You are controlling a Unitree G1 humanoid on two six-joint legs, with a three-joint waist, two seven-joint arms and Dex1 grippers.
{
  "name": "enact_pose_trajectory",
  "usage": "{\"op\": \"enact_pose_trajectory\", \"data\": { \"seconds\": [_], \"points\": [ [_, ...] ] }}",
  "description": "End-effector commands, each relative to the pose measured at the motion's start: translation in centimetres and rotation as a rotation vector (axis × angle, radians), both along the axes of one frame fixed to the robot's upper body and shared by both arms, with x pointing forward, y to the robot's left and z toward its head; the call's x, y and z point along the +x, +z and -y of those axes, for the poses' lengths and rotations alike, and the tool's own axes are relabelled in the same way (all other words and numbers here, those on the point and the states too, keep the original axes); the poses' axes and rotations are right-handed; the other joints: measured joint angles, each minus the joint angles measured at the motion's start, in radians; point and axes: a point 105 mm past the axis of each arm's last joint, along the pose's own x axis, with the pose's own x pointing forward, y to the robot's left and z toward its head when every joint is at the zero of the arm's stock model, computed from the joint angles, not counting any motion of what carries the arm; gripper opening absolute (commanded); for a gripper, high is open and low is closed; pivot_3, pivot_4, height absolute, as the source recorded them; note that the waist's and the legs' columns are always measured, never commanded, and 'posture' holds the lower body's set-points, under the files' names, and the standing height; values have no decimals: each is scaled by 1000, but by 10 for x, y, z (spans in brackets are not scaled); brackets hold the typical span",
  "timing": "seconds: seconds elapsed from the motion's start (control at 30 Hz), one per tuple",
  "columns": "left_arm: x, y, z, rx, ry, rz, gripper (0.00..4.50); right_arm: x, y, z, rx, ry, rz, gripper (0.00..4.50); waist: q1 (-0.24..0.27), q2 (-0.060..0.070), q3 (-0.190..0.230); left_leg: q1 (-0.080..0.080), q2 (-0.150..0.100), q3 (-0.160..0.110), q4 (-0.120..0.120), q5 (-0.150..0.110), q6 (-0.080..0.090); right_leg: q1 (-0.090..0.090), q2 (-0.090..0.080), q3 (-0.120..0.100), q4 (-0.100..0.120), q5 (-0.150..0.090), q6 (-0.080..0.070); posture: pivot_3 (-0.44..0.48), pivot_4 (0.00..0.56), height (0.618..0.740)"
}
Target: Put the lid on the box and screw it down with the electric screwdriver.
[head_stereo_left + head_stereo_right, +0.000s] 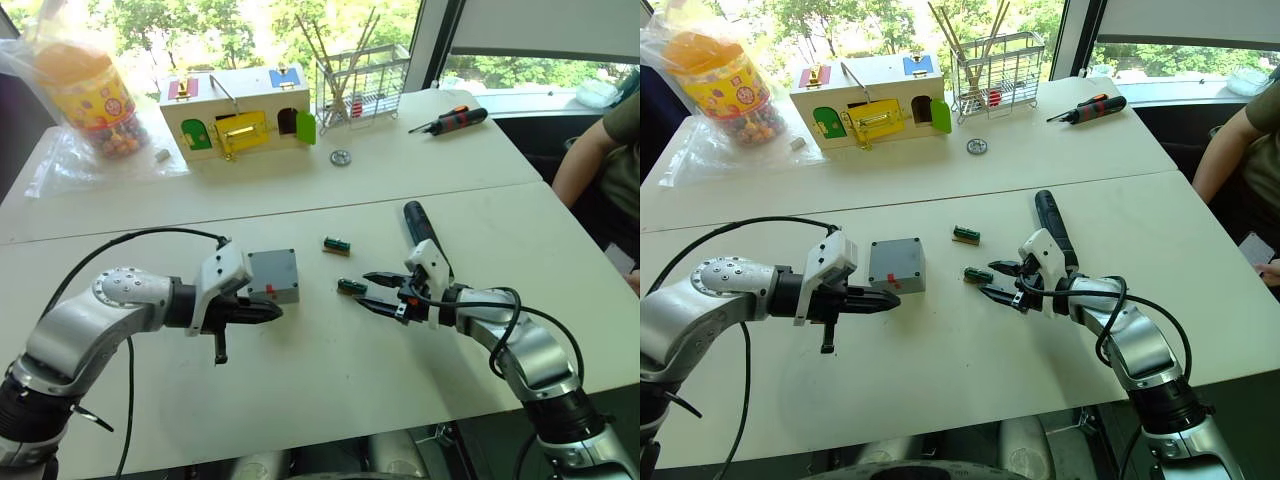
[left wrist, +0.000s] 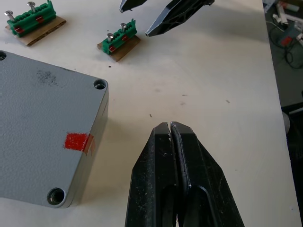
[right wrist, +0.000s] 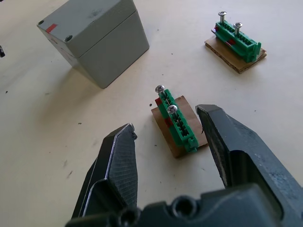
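White table (image 1: 330, 350), electric screwdriver (image 1: 418, 226) lengthwise away from robot

Grey box (image 2: 45, 127), lid (image 3: 85, 19) same grey, red mark (image 2: 77, 141) on one edge. Two green terminal blocks (image 3: 176, 120) (image 3: 238, 40) on brown card, silver screws, small red patches. Black gripper fingers (image 2: 177, 179). Black screwdriver (image 1: 419, 228); orange-and-black one (image 1: 455, 119) farther back. Cream tabletop (image 1: 330, 350). Pale wood latch box (image 1: 237, 120) with green, yellow, red and blue doors. Orange-lidded jar (image 1: 90, 95), yellow label, many-coloured beads.
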Motion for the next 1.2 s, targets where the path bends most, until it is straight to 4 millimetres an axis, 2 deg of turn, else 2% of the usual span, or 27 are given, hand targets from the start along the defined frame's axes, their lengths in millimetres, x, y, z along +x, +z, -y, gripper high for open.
{"op": "enact_pose_trajectory", "data": {
  "seconds": [0.03,0.23,0.77,0.87,0.97,1.2],
  "points": [
    [0,0,3,3,-12,20,0,4,9,-5,19,8,46,2322,0,0,0,0,0,0,0,0,0,0,0,0,0,0,0,0,150,740],
    [-4,2,9,-38,-9,-2,0,6,6,-4,24,3,35,2322,0,0,0,0,0,0,0,0,0,0,0,0,0,0,0,0,150,740],
    [3,1,9,-36,12,2,0,11,2,-8,33,-12,44,2322,0,0,0,0,0,0,0,0,0,0,0,0,0,0,0,0,150,740],
    [5,0,8,-33,17,6,0,11,1,-10,34,-9,45,1541,-1,0,0,0,0,0,0,0,0,0,0,0,0,0,0,0,150,740],
    [6,-1,9,-33,21,7,0,12,1,-13,36,-8,46,87,0,0,0,0,0,0,0,0,0,0,0,0,0,0,0,0,150,740],
    [5,-3,9,-37,34,4,0,9,1,-14,39,3,40,37,-1,0,0,0,0,0,0,0,0,0,0,0,0,0,0,0,150,740]
  ]
}}
